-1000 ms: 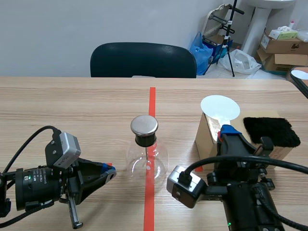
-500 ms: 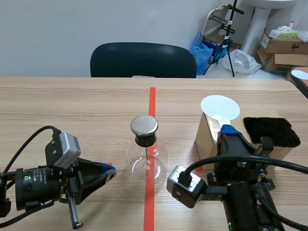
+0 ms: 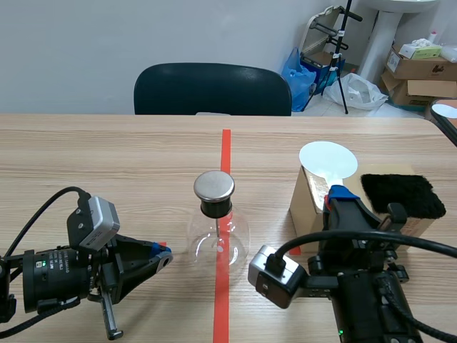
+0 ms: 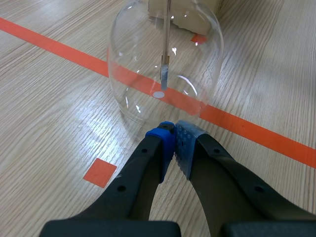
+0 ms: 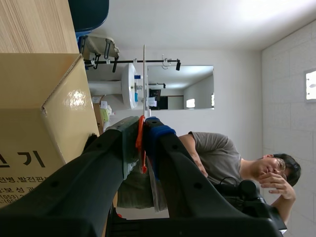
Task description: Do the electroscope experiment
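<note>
The electroscope [image 3: 216,227] is a round glass flask with a black neck and a metal cap, standing on the red tape line at mid table. In the left wrist view the flask [image 4: 165,64] is just ahead of my left gripper [image 4: 174,132], which is shut on nothing; a thin rod hangs inside the glass. My left gripper [image 3: 163,258] lies low, left of the flask. My right gripper [image 3: 341,197] is shut on the handle of a white round paddle [image 3: 327,158], held flat over a cardboard box [image 3: 305,204]. The thin paddle [image 5: 143,74] shows edge-on between the fingers.
A black furry cloth [image 3: 402,194] lies on top of the cardboard box at the right. A dark chair [image 3: 212,89] stands behind the table's far edge. A person [image 5: 232,158] shows in the right wrist view. Boxes and bags sit on the floor at the far right.
</note>
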Controlling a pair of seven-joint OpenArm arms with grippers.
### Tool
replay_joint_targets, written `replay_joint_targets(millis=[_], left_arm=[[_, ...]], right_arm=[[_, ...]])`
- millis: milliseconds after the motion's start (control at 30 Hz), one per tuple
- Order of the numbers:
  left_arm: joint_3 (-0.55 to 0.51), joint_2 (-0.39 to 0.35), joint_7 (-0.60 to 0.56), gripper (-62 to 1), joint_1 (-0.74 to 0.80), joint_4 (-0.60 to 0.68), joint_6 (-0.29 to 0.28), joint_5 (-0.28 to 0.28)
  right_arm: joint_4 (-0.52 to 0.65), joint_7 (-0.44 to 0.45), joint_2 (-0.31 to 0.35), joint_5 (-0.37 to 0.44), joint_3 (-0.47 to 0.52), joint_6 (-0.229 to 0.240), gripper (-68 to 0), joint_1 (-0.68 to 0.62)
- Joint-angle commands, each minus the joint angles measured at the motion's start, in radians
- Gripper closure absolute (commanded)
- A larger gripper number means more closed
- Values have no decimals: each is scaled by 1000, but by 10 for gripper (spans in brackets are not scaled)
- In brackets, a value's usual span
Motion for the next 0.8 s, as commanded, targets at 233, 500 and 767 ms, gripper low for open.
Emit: replay_joint_targets(millis=[233, 500, 767], left_arm=[[-1, 8, -14, -17, -3, 19, -2, -14], [-1, 8, -14, -17, -3, 19, -2, -14], [-1, 8, -14, -17, -3, 19, -2, -14]], right_arm=[[14, -5, 5, -1, 3, -12, -11, 9], [14, 4, 5, -1, 3, -12, -11, 9], [14, 121, 5, -1, 3, -12, -11, 9]])
